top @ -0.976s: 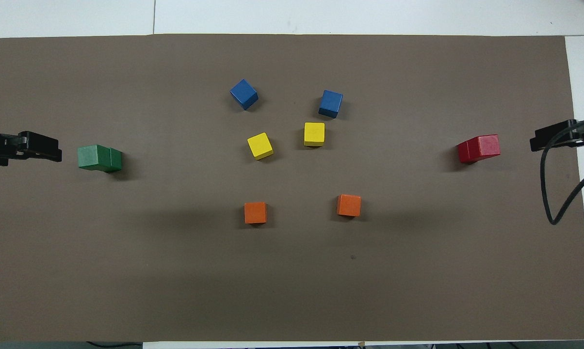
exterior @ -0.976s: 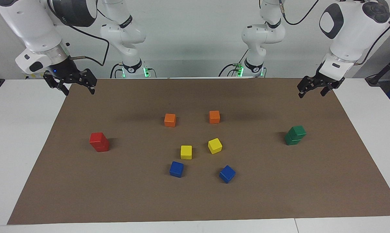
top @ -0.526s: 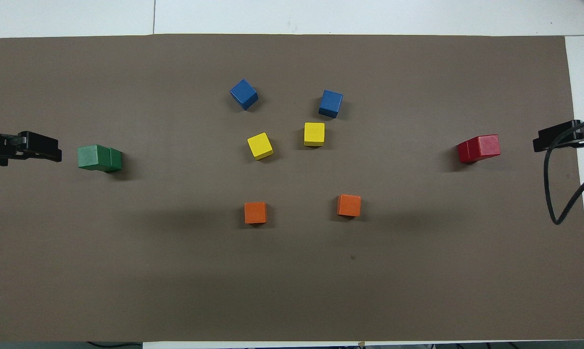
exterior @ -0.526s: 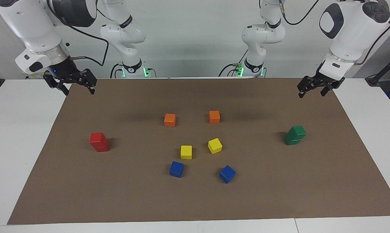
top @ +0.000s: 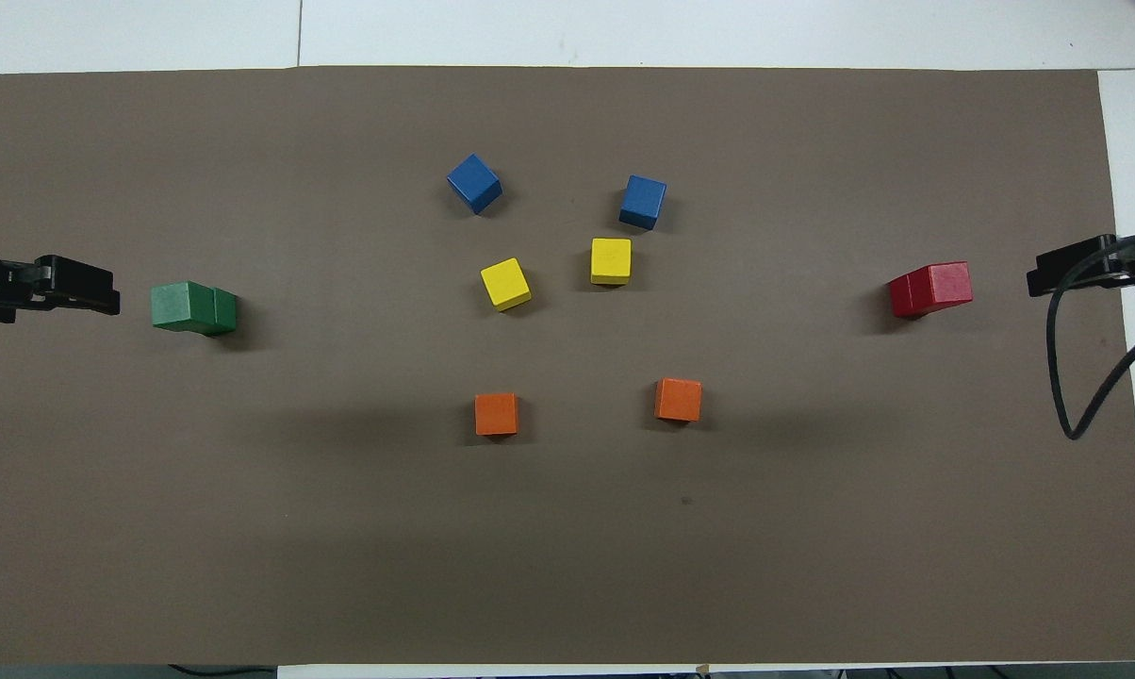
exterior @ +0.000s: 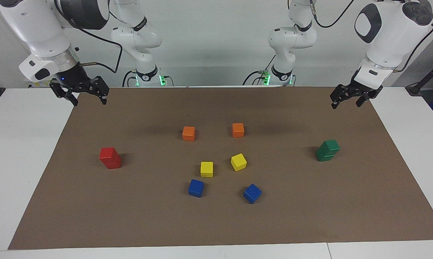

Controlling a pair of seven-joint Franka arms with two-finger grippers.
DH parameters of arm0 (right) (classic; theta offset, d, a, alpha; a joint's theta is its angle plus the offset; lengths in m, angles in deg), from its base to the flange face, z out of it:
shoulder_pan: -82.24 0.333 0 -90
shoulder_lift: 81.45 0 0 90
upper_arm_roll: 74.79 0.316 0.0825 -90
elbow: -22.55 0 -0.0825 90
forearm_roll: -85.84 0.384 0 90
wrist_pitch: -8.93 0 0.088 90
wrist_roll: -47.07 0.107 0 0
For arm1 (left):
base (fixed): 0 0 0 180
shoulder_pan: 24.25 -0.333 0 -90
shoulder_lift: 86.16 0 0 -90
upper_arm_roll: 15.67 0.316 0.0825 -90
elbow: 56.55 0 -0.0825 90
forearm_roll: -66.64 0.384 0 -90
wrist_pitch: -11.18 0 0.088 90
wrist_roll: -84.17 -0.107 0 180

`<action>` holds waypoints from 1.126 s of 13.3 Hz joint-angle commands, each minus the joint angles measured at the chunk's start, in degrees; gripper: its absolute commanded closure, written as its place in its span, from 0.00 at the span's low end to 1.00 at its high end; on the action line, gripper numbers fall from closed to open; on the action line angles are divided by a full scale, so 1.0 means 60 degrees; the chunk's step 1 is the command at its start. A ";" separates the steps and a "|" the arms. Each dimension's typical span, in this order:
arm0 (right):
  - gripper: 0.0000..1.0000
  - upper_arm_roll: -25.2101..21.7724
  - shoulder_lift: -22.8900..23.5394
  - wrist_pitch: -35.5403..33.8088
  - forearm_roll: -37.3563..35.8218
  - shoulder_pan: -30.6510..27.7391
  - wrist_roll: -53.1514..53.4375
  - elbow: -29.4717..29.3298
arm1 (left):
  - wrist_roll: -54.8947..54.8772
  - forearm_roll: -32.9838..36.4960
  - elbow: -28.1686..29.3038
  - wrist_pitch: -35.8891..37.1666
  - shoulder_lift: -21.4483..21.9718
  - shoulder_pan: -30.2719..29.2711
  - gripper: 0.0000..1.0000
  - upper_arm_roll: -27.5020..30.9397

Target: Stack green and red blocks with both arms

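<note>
Facing view: the red stack (exterior: pixel 110 158) and the green stack (exterior: pixel 327 150) each stand two cubes high on the brown mat (exterior: pixel 216 223), tops skewed. The right claw (exterior: pixel 79 94) and the left claw (exterior: pixel 349 96) hang spread and empty. Overhead view: both stacks (top: pixel 929 289) (top: pixel 193 307) sit near the mat's ends; a low returning claw could topple one.

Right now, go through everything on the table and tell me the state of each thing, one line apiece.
Green blocks: stacked two high, top one skewed.
Red blocks: stacked two high, top one offset.
Orange cubes: two singles, flat on the mat.
Yellow cubes: two singles, unstacked.
Blue cubes: two singles, unstacked.
Left end effector: open, empty, raised over the mat's edge.
Right end effector: open, empty, raised over the mat's edge.
</note>
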State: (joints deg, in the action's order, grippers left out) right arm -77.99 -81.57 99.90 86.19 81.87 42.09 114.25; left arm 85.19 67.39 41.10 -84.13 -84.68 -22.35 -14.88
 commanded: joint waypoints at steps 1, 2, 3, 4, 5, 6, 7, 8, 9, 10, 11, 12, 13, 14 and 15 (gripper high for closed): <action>0.00 -0.0053 -0.0199 -0.0116 -0.0145 -0.0040 0.0141 0.0126 | 0.0049 0.0152 0.0044 -0.0007 0.0148 -0.0038 0.00 -0.0044; 0.00 -0.0039 -0.0199 -0.0102 -0.0305 -0.0113 0.0141 0.0141 | 0.0049 0.0152 0.0043 -0.0007 0.0162 -0.0038 0.00 -0.0044; 0.00 -0.0039 -0.0242 -0.0116 -0.0379 -0.0143 0.0141 0.0155 | 0.0049 0.0152 0.0043 -0.0007 0.0148 -0.0038 0.00 -0.0044; 0.00 -0.0039 -0.0257 -0.0131 -0.0394 -0.0143 0.0141 0.0199 | 0.0049 0.0152 0.0043 -0.0007 0.0148 -0.0038 0.00 -0.0044; 0.00 -0.0039 -0.0272 -0.0117 -0.0409 -0.0143 0.0141 0.0243 | 0.0049 0.0152 0.0043 -0.0007 0.0148 -0.0038 0.00 -0.0044; 0.00 -0.0053 -0.0272 -0.0116 -0.0409 -0.0129 0.0141 0.0243 | 0.0049 0.0152 0.0043 -0.0007 0.0148 -0.0038 0.00 -0.0029; 0.00 -0.0039 -0.0272 -0.0116 -0.0409 -0.0129 0.0141 0.0243 | 0.0049 0.0152 0.0043 -0.0007 0.0148 -0.0038 0.00 -0.0044; 0.00 -0.0039 -0.0272 -0.0116 -0.0409 -0.0143 0.0141 0.0258 | 0.0049 0.0152 0.0043 -0.0007 0.0162 -0.0038 0.00 -0.0044; 0.00 -0.0039 -0.0286 -0.0116 -0.0409 -0.0143 0.0141 0.0258 | 0.0049 0.0152 0.0043 -0.0007 0.0148 -0.0038 0.00 -0.0044; 0.00 -0.0039 -0.0316 -0.0116 -0.0409 -0.0129 0.0141 0.0272 | 0.0049 0.0152 0.0058 -0.0007 0.0148 -0.0038 0.00 -0.0044; 0.00 -0.0039 -0.0316 -0.0116 -0.0409 -0.0129 0.0141 0.0287 | 0.0049 0.0152 0.0044 -0.0007 0.0162 -0.0038 0.00 -0.0044; 0.00 -0.0039 -0.0316 -0.0116 -0.0409 -0.0129 0.0141 0.0287 | 0.0049 0.0152 0.0058 -0.0007 0.0162 -0.0038 0.00 -0.0044; 0.00 -0.0039 -0.0330 -0.0102 -0.0409 -0.0129 0.0141 0.0331 | 0.0049 0.0152 0.0044 -0.0007 0.0162 -0.0038 0.00 -0.0044; 0.00 -0.0039 -0.0345 -0.0087 -0.0409 -0.0129 0.0141 0.0389 | 0.0049 0.0152 0.0043 -0.0007 0.0148 -0.0038 0.00 -0.0044; 0.00 -0.0039 -0.0345 -0.0087 -0.0409 -0.0129 0.0141 0.0404 | 0.0049 0.0152 0.0043 -0.0007 0.0148 -0.0038 0.00 -0.0044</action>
